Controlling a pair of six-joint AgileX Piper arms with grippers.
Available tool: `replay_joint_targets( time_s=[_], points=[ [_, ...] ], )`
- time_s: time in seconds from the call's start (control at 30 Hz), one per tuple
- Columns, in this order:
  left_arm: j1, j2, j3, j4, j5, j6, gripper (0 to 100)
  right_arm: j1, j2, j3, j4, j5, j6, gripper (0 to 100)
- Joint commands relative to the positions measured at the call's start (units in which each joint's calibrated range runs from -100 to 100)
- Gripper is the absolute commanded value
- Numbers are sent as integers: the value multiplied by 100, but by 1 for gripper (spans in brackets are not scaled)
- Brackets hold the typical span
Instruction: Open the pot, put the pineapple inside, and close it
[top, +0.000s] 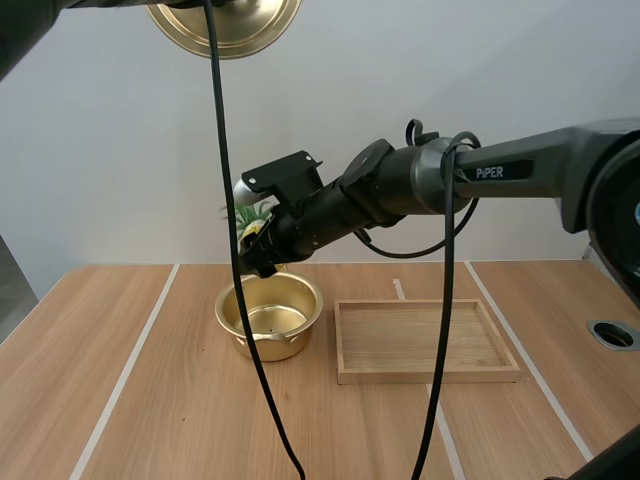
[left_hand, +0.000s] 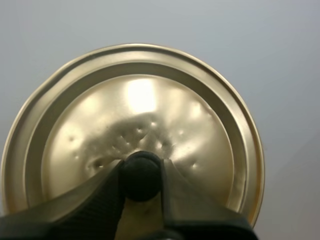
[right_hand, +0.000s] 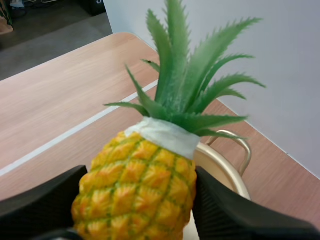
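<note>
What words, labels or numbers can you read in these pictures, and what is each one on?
"PiPER": white letters on the dark link of the right arm.
No other text: the lid, pot, pineapple and tray carry no words, numbers or signs.

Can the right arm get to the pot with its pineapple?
Probably yes. The left tool holds the lid high above, so the pot is open, and the right tool, shut on the pineapple, hangs close by its rim.
</note>
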Motion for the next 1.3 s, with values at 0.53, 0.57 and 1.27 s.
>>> replay_joint_targets(
  time_s=[0.53, 0.57, 1.27],
  points=[
    [-7, -15, -29, -86, -182, -28, 0, 32, 865, 86, -25, -614, -409, 0],
    [-7, -15, -29, -86, -182, -28, 0, 32, 914, 86, 9, -614, -430, 0],
    [-7, -15, -29, -86, -182, -28, 0, 32, 1509, 117, 73, -882, -568, 0]
  ],
)
